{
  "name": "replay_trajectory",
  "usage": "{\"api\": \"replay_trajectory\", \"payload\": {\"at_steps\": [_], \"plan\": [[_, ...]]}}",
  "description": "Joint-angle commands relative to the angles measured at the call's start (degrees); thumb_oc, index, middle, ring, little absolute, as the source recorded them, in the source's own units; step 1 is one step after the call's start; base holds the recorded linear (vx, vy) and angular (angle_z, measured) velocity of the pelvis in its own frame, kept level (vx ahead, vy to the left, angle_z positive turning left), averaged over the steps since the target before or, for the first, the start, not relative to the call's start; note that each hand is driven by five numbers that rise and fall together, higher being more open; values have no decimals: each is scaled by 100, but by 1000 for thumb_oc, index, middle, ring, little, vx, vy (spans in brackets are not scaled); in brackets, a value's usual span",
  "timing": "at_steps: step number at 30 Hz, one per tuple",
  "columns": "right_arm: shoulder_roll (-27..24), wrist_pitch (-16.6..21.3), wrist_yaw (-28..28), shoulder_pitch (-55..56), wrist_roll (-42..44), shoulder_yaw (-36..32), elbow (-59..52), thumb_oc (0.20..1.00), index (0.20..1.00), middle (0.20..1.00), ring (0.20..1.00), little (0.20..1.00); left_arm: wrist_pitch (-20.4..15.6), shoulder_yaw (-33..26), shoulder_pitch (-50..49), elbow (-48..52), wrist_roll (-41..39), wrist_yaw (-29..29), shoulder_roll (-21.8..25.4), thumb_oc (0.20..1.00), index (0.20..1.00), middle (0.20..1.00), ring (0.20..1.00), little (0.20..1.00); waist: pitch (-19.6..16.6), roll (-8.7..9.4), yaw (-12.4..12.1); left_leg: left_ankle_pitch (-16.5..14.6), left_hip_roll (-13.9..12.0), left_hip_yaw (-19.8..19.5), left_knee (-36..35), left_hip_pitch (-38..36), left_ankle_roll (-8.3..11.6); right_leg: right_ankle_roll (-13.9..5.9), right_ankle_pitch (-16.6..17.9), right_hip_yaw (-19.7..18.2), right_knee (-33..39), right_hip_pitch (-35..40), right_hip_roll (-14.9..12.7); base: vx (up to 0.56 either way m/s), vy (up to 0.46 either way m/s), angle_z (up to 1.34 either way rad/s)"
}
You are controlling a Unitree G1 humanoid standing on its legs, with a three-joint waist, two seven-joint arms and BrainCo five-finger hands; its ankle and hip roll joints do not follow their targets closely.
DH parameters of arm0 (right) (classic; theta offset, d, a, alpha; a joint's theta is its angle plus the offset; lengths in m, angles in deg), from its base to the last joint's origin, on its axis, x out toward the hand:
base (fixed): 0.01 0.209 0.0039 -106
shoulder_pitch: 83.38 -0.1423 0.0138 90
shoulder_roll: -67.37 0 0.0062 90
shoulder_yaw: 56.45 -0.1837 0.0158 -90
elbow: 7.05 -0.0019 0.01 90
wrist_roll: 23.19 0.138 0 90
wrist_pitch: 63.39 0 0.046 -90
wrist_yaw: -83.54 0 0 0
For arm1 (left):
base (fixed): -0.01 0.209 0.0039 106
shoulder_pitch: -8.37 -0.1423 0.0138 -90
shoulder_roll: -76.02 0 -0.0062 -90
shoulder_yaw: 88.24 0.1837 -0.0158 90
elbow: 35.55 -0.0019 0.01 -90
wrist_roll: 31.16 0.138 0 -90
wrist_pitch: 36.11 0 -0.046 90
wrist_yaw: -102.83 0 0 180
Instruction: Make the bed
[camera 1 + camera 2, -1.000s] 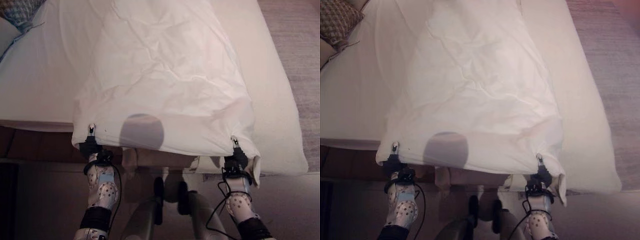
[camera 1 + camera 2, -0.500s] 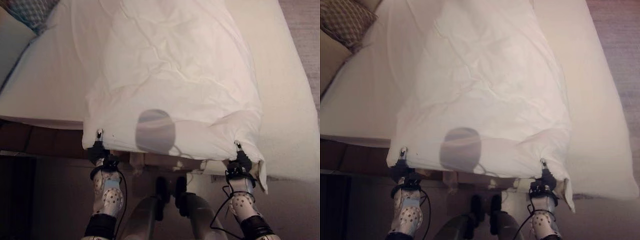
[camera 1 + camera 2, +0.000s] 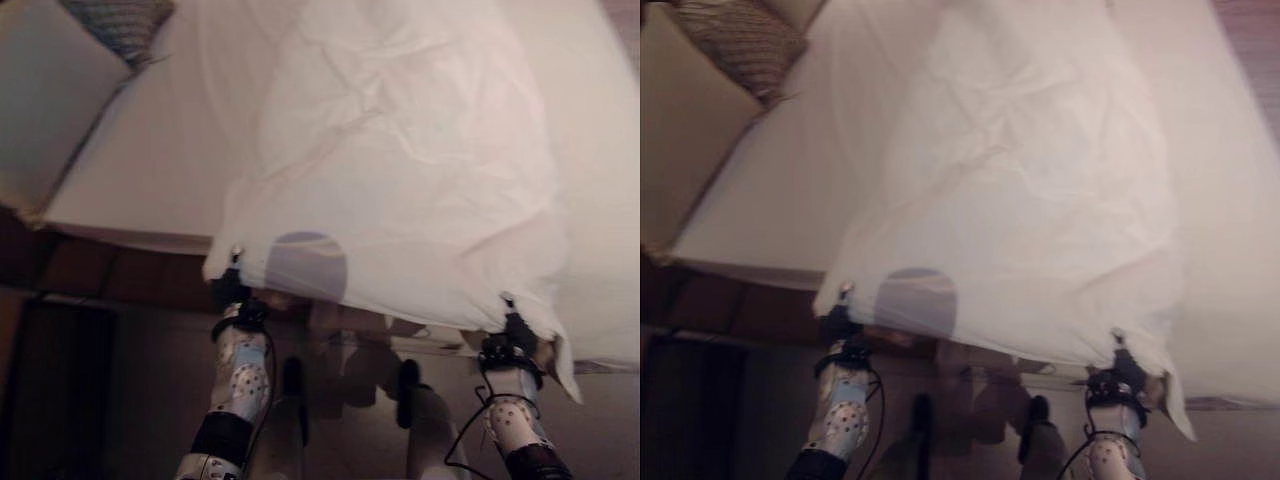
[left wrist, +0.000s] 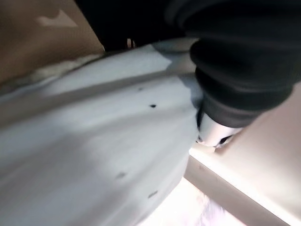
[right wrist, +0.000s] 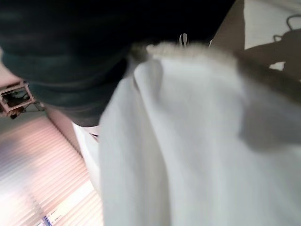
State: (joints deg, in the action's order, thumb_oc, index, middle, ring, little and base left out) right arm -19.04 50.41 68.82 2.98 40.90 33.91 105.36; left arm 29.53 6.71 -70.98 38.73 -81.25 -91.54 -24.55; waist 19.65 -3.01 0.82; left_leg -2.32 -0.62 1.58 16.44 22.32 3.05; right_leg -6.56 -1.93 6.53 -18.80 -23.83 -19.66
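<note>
While duvet (image 3: 400,170) lies lengthwise down middle of bed (image 3: 150,170), its near edge hangs past bed's foot edge. Left hand (image 3: 229,287) at duvet's near left corner, right hand (image 3: 513,335) at near right corner, both pinching hem. Fingers closed on cloth: both hands grip it, and cloth bunches against right hand in its wrist view. Pillow (image 3: 745,40) at bed's near left corner, apart from duvet.

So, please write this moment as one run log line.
task: make bed | left hand: grips near corner of white duvet | right hand: grips other near corner | duvet: spread along mattress | pillow: near left
</note>
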Motion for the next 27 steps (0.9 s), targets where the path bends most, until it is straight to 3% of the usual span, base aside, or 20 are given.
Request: {"api": "replay_trajectory", "payload": {"at_steps": [1, 2, 3, 4, 5, 6, 8, 11, 15, 16, 17, 18, 19, 20, 21, 22, 25, 27], "plan": [[86, 213, 205, -113, -261, 68, -77, 200, 200, 200, 200, 200, -671, -974, -352, 957, 283, 103, 1007, 200, 200, 200, 200, 200, -264, 424, -188, -202, 284, -225, 141, 2, -255, -234, 1393, -191, 1431, 653, 31, 74, 379, -55], [87, 213, 205, -112, -261, 69, -77, 200, 200, 200, 200, 200, -671, -975, -353, 957, 283, 103, 1007, 200, 200, 200, 200, 200, -269, 426, -188, -199, 286, -224, 138, 6, -255, -234, 1392, -193, 1427, 645, 29, -3, 259, -20], [89, 200, 316, -109, -125, 85, 46, 200, 200, 200, 200, 200, -617, -1065, -360, 926, 297, 99, 1029, 200, 200, 200, 200, 200, -304, 415, -159, -83, 365, -118, -171, -140, -281, -52, 768, -212, 1187, 483, 651, -6, 446, -7], [93, 157, 370, -104, -101, 124, 164, 200, 200, 200, 200, 200, -560, -1204, -499, 916, 315, 27, 987, 200, 200, 200, 200, 200, -319, 455, -167, 54, 484, 8, -680, -370, -292, 114, 385, 111, 770, 307, 1360, -6, 441, -29], [91, 159, 376, -105, -96, 128, 170, 200, 200, 200, 200, 200, -556, -1208, -505, 923, 319, 23, 985, 200, 200, 200, 200, 200, -326, 469, -163, 88, 495, 11, -735, -390, -288, 118, 362, 104, 728, 281, 1347, 18, 272, -60], [120, 174, 405, -23, -22, 152, 141, 200, 200, 200, 200, 200, -483, -1244, -608, 884, 257, -23, 906, 200, 200, 200, 200, 200, -325, 542, -111, 169, 617, 49, -1027, -580, -268, 171, 168, 143, 628, 363, 1796, 19, 114, -57], [131, 193, 392, 43, 31, 137, 112, 200, 200, 200, 200, 200, -427, -1264, -693, 826, 311, -64, 887, 200, 200, 200, 200, 200, -303, 576, -94, 255, 686, 73, -1170, -664, -296, 241, 83, 39, 542, 360, 2058, 8, 95, -12], [30, 206, 330, 133, 13, 95, 117, 200, 200, 200, 200, 200, -378, -1161, -757, 696, 184, -25, 705, 200, 200, 200, 200, 200, -289, 482, -98, 223, 707, 164, -1022, -634, -297, 283, 114, -212, 742, 443, 2018, -7, -2, -3], [-120, 165, 200, 106, -102, 17, 156, 200, 200, 200, 200, 200, -363, -1107, -806, 604, -20, 29, 545, 200, 200, 200, 200, 200, -254, 362, -75, 111, 672, 362, -505, -450, -241, 280, 150, -203, 869, 551, 1967, -13, -58, -6], [-178, 216, 155, 136, -108, -133, 186, 200, 200, 200, 200, 200, -283, -988, -754, 455, -103, 91, 465, 200, 200, 200, 200, 200, -105, 330, -64, 586, 571, 444, 433, -8, 196, 427, 49, -159, 932, 740, 1900, -29, -116, 8], [-219, 250, 112, 158, -99, -178, 180, 200, 200, 200, 200, 200, -273, -948, -722, 419, -180, 100, 425, 200, 200, 200, 200, 200, -64, 308, -59, 716, 533, 406, 642, 75, 370, 496, 22, -103, 910, 777, 1911, -28, -115, 22], [-219, 250, 112, 158, -99, -178, 180, 200, 200, 200, 200, 200, -273, -948, -721, 419, -180, 100, 424, 200, 200, 200, 200, 200, -63, 307, -57, 715, 533, 404, 644, 76, 371, 496, 22, -101, 910, 778, 1911, 13, -57, 36], [-226, 261, 71, 111, -99, -218, 273, 200, 200, 200, 200, 200, -265, -941, -698, 335, -202, 70, 370, 200, 200, 200, 200, 200, -75, 325, -134, 561, 744, -123, 859, 69, 308, 510, -5, -175, 875, 805, 1941, 27, -32, 28], [-202, 269, 63, 86, -57, -210, 268, 200, 200, 200, 200, 200, -206, -960, -723, 323, -232, 50, 352, 200, 200, 200, 200, 200, -149, 341, -104, 397, 656, -201, 700, 14, 147, 488, -1, -215, 827, 726, 1945, 45, -32, 11], [-216, 260, 55, 59, -45, -207, 304, 200, 200, 200, 200, 200, -186, -1013, -795, 358, -185, 6, 352, 200, 200, 200, 200, 200, -187, 389, -102, 227, 409, -283, 529, -66, 39, 462, -23, -331, 763, 688, 1928, 37, 8, -13], [-230, 253, 55, 32, -52, -209, 316, 200, 200, 200, 200, 200, -213, -1041, -822, 378, -168, -17, 348, 200, 200, 200, 200, 200, -253, 432, -104, 205, 269, -392, 365, -38, -7, 436, -17, -391, 781, 644, 1885, 41, 50, -29], [-268, 340, -94, -122, -142, -271, 308, 200, 200, 200, 200, 200, -235, -1110, -777, 403, -51, -144, 411, 200, 200, 200, 200, 200, -352, 431, -136, 577, -195, -1047, -690, -185, -24, 404, -98, -573, 664, 505, 1916, 34, 103, -34], [-412, 434, -299, -368, -325, -320, 366, 200, 200, 200, 200, 200, -365, -1045, -565, 348, -125, -209, 410, 200, 200, 200, 200, 200, -395, 294, -56, 644, -398, -918, -1075, -331, 15, 350, -85, -515, 615, 398, 1846, -25, 244, -21]]}}
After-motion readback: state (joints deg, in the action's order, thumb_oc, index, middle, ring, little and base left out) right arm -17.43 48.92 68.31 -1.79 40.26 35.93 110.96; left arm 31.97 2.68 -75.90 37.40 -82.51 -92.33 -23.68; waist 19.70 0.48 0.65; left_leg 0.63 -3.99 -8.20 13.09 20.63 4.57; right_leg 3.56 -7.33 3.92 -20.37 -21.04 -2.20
